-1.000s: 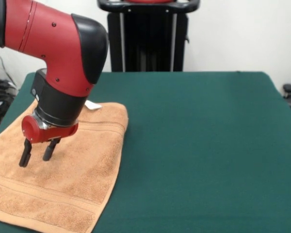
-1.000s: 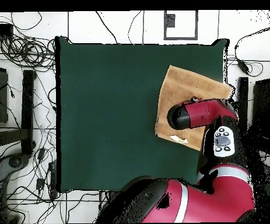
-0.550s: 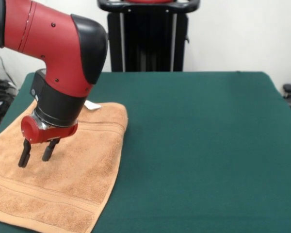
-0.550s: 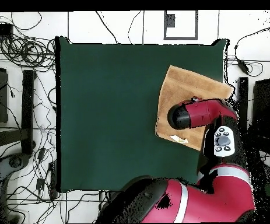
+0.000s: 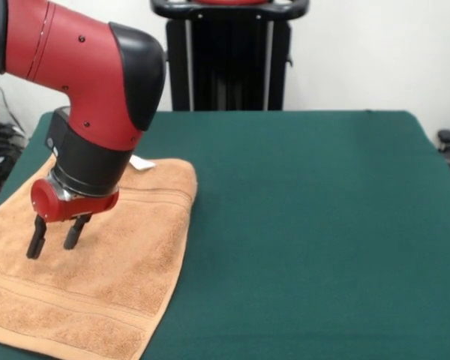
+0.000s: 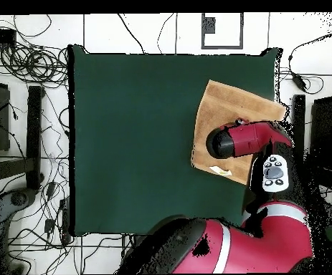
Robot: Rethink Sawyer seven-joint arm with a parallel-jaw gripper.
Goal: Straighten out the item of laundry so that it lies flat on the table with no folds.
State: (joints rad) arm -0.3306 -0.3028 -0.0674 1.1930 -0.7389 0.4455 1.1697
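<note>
You see a big green surface (image 5: 307, 225) that fills most of the front view, far bigger than anything on it. Your jaws hang over one side of it, and nearly all the bare green lies off to one side of them.

Next comes your red and black arm (image 5: 82, 82). It bends down from above and ends right over the cloth. In the overhead view the arm (image 6: 244, 140) covers the middle of the cloth, so you cannot see your jaws there.

Under your jaws lies the orange-tan towel (image 5: 112, 285). It spreads out all around them and looks mostly flat. In the front view its near part runs out of the picture's bottom. From above, the towel (image 6: 222, 107) sits turned a little, near one side edge of the surface.

Two woven stripes (image 5: 67, 300) cross the towel in front of your jaws, and another stripe runs behind them, partly hidden by the arm.

Your jaws (image 5: 52, 236) point down at the towel. The two black fingers (image 5: 36, 238) stand apart with a small gap between them, and nothing is held in the gap. You cannot tell if the tips touch the cloth.

A small white tag (image 5: 142, 162) peeks out at the towel's far edge, behind your jaws.
</note>
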